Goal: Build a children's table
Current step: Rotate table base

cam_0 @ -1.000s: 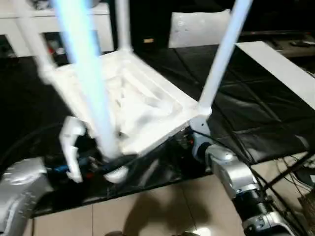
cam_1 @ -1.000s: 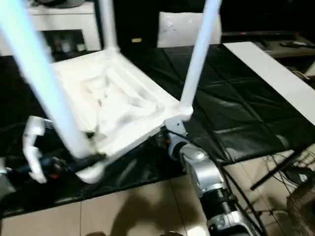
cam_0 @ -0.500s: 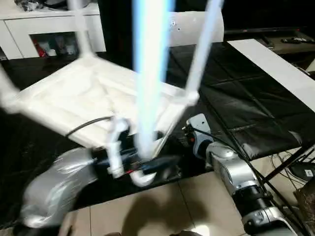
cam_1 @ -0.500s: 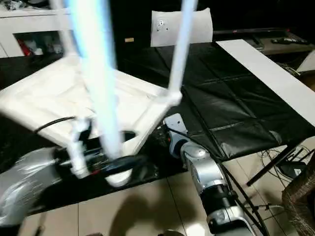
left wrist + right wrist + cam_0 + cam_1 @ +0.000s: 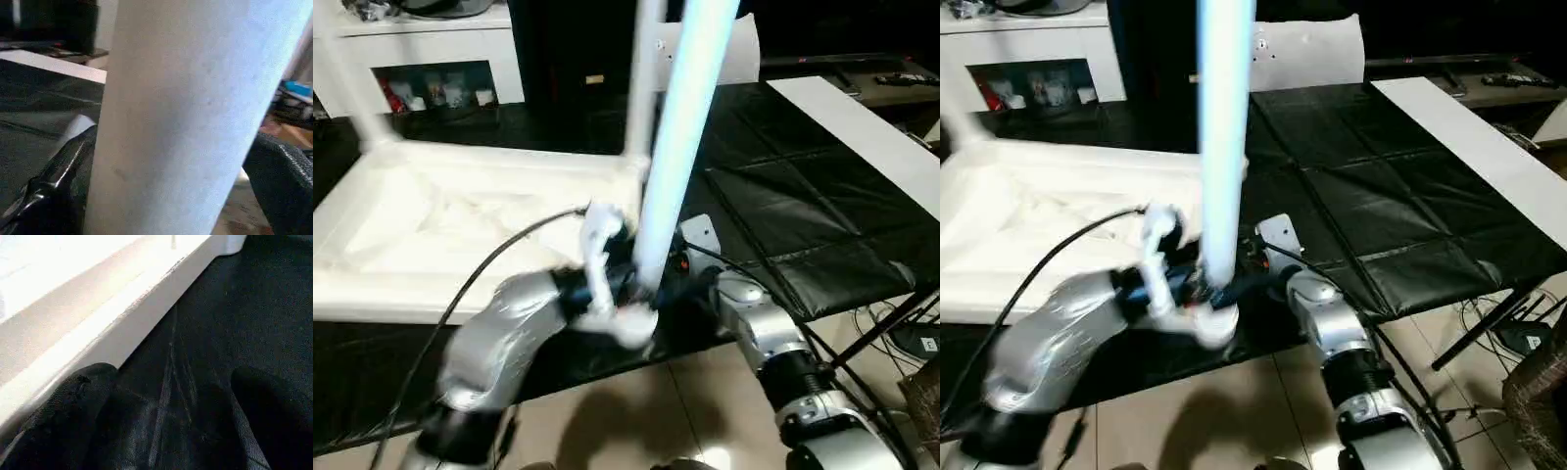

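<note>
Gripping smooth white tapered tube leg [image 5: 181, 117]: left tool [image 5: 631, 294]; right tool [image 5: 171, 431] released.

Blur, crops and hidden parts

The near leg [image 5: 677, 147] runs out past the top edge, its upper end unseen, and its foot merges into a smear at the left gripper [image 5: 631, 294]. The table top [image 5: 450, 225] is cut by the left edge, ribs washed out. The right gripper [image 5: 166, 426] sits just right of that leg in the head views.
</note>
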You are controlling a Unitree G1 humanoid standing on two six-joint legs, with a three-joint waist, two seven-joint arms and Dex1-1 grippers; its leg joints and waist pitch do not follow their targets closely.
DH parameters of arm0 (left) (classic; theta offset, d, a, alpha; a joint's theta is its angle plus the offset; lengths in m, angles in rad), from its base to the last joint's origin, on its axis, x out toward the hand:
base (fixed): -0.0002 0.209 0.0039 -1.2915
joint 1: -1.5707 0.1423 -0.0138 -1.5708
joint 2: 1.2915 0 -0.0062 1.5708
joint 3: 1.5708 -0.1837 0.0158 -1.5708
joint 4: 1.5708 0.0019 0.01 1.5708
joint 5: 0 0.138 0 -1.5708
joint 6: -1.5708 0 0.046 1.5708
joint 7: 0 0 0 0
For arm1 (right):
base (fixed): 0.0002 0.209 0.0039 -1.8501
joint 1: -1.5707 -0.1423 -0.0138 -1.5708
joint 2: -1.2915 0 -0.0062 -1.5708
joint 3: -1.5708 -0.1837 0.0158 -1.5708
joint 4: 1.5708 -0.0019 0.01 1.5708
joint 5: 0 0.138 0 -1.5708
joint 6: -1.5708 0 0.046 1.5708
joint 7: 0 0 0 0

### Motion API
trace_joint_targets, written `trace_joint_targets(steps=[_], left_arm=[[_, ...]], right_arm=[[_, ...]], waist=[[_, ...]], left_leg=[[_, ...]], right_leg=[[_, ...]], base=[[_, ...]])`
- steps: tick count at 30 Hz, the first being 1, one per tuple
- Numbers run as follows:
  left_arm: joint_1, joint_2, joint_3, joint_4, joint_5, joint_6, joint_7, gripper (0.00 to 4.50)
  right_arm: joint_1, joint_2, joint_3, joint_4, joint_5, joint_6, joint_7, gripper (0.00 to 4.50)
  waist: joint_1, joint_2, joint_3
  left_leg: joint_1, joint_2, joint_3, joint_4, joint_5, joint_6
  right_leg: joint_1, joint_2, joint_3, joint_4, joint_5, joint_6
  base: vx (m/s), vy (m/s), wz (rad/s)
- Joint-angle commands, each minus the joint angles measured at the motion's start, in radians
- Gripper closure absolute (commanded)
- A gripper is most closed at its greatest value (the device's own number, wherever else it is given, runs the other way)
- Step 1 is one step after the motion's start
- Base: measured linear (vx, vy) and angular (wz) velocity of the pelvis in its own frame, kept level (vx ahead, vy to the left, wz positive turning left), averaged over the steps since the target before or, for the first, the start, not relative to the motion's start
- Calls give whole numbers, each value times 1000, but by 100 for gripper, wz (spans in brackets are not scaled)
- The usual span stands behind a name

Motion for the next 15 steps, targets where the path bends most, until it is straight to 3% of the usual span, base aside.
trace_joint_targets(steps=[1, 5, 7, 8, 9, 12, 15], left_arm=[[-17, 16, 10, 33, 56, -61, 26, 0], [-18, 75, 27, 50, 80, -80, -4, 0], [-12, 106, 32, 50, 69, -66, -36, 0], [-6, 160, 31, 53, 64, -63, -96, 0], [-5, 165, 31, 54, 63, -63, -101, 0], [-10, 278, 46, 102, 23, -65, -258, 27], [-48, 358, -4, 194, 93, -141, -346, 48]], right_arm=[[-1, 3, -29, -33, 27, -19, -13, 5], [40, -32, -68, -90, 46, -19, -6, 5], [59, -47, -75, -123, 54, -10, 12, 5], [86, -68, -79, -175, 66, 0, 42, 5], [88, -69, -79, -179, 66, 0, 45, 5], [158, -138, -60, -301, 81, 22, 144, 0], [210, -203, -28, -377, 87, 31, 233, 0]], waist=[[11, 13, -67], [13, 23, -69], [16, 21, -69], [20, 30, -69], [19, 25, -68], [25, 27, -65], [29, 25, -62]], left_leg=[[-17, 53, -15, -62, -54, 36], [-13, 55, -17, -62, -41, 35], [-12, 55, -16, -63, -40, 37], [-11, 54, -17, -63, -45, 36], [-10, 55, -14, -63, -52, 40], [-10, 52, -14, -65, -64, 41], [-9, 50, -15, -68, -84, 44]], right_leg=[[68, -96, 76, -79, -104, -177], [65, -94, 74, -70, -73, -176], [65, -93, 76, -70, -64, -177], [64, -93, 74, -70, -69, -178], [63, -92, 76, -74, -74, -176], [64, -92, 76, -77, -102, -168], [63, -90, 75, -86, -167, -147]], base=[[0, 0, 0], [0, 0, 0], [0, 0, 0], [0, 0, 0], [0, 0, 0], [0, 0, 0], [0, 0, 0]])
